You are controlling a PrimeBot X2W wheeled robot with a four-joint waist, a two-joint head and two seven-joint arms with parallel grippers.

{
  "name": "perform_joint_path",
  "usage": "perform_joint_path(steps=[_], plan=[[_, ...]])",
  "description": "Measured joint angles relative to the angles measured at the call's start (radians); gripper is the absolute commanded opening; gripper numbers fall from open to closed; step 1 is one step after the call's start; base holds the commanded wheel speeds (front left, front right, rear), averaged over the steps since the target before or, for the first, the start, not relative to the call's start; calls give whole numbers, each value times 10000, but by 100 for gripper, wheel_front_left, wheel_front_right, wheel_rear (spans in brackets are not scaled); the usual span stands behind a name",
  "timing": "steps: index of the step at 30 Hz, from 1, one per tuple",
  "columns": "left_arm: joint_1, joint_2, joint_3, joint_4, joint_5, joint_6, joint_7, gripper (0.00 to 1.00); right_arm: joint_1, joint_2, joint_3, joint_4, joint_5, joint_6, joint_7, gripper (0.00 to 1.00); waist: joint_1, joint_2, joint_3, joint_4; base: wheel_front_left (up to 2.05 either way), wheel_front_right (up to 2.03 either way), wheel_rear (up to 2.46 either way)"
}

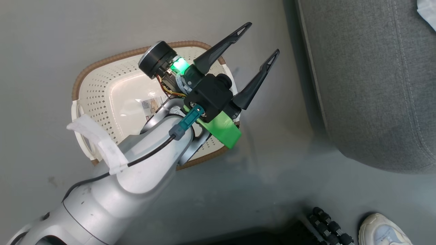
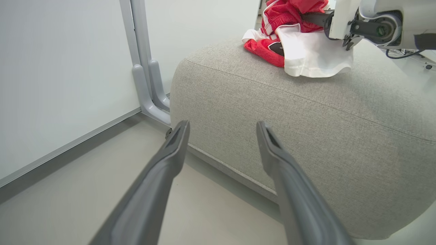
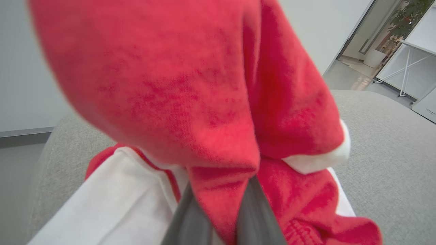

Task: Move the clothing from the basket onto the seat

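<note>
The cream basket [image 1: 98, 98] stands on the floor with nothing but its label [image 1: 153, 103] inside. My left gripper [image 1: 262, 38] hangs open over its right rim, fingers pointing toward the grey seat [image 1: 368, 78]. In the left wrist view that gripper [image 2: 222, 126] is open and faces the seat's side [image 2: 306, 119]. Red and white clothing [image 2: 289, 37] lies on top of the seat. My right gripper [image 3: 223, 204] is shut on a red garment [image 3: 190, 85], held just above the other red and white garment [image 3: 112, 190] on the cushion [image 3: 385, 143].
A grey metal frame leg [image 2: 143, 68] and a white wall panel stand close to the seat's left end. A person's pale shoe [image 1: 381, 231] and a black ribbed part [image 1: 328, 226] sit at the lower right. Bare floor separates basket and seat.
</note>
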Motion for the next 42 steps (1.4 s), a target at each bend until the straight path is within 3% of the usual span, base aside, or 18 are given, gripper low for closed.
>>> perform_joint_path(steps=[4,5,6,7,16,26,42], plan=[[57,-56,167,6,173,-86,0,100,-71,-33,-4,94,0,0,-8,0,0,0,54,40,0,0,0],[88,-63,222,13,182,-109,0,100,-74,-31,8,102,0,0,-8,24,0,0,32,39,0,0,0],[133,-75,270,21,201,-119,0,100,-73,-29,17,105,-2,0,-8,58,0,0,1,35,0,0,0],[188,-90,305,29,213,-127,0,100,-63,-27,29,96,-6,0,-8,100,0,0,-41,30,0,0,0],[930,-261,920,33,320,-282,0,100,1187,105,96,-485,56,0,-8,100,0,0,-855,-1,0,0,0],[2264,-426,1929,21,349,-366,0,100,3322,523,546,-2243,403,0,-8,100,0,0,-2187,-23,0,0,0],[4883,-631,4146,-171,508,-439,-2,100,6119,1689,2623,-4665,972,0,-8,100,-1,0,-4551,730,0,0,0]])
